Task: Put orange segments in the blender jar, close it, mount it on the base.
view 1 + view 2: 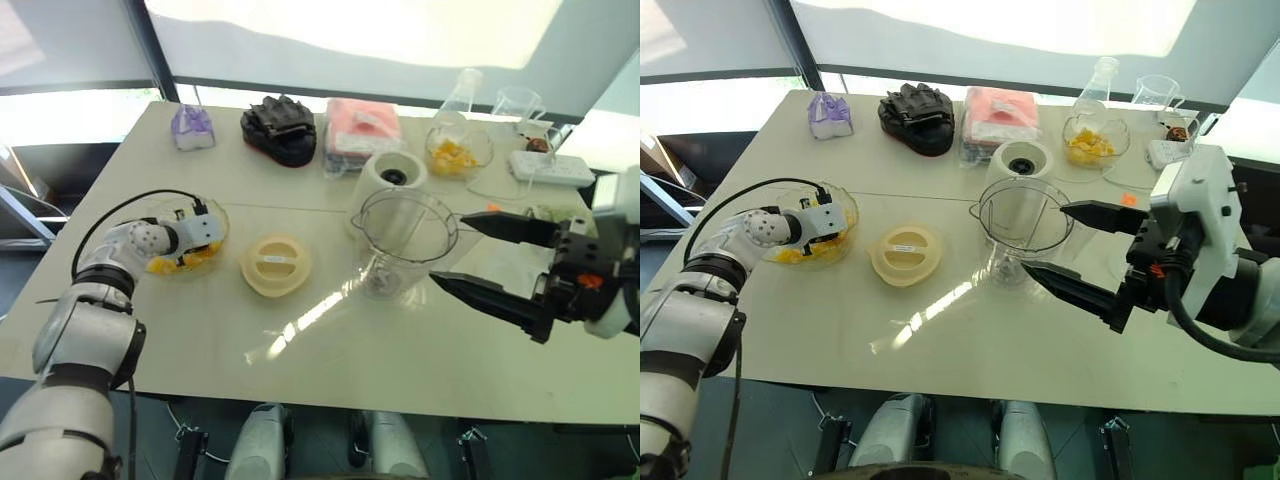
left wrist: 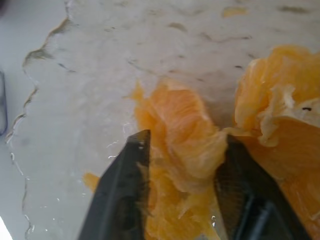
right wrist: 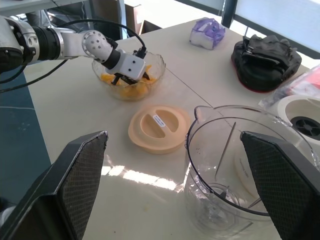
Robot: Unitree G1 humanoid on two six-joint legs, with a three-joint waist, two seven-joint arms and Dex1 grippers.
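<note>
While its left gripper [image 3: 125, 80] dips into a glass bowl [image 1: 215, 222] of orange segments [image 2: 185, 150], a humanoid robot holds its right gripper [image 1: 480, 262] wide open beside the blender jar [image 1: 405, 240].

At far left the left arm reaches forward and down, wrist bent into the bowl, its two black fingers [image 2: 125, 195] nearly shut on one pulpy segment, with more fruit lying beside it. Just right of the bowl rests a flat cream lid [image 1: 275, 264]. At table centre the clear jar stands upright and uncapped, with the off-white base [image 1: 393, 176] just behind it, apart. At right the right arm hangs raised above the table, its spread fingers pointing toward the jar, gripping nothing.
</note>
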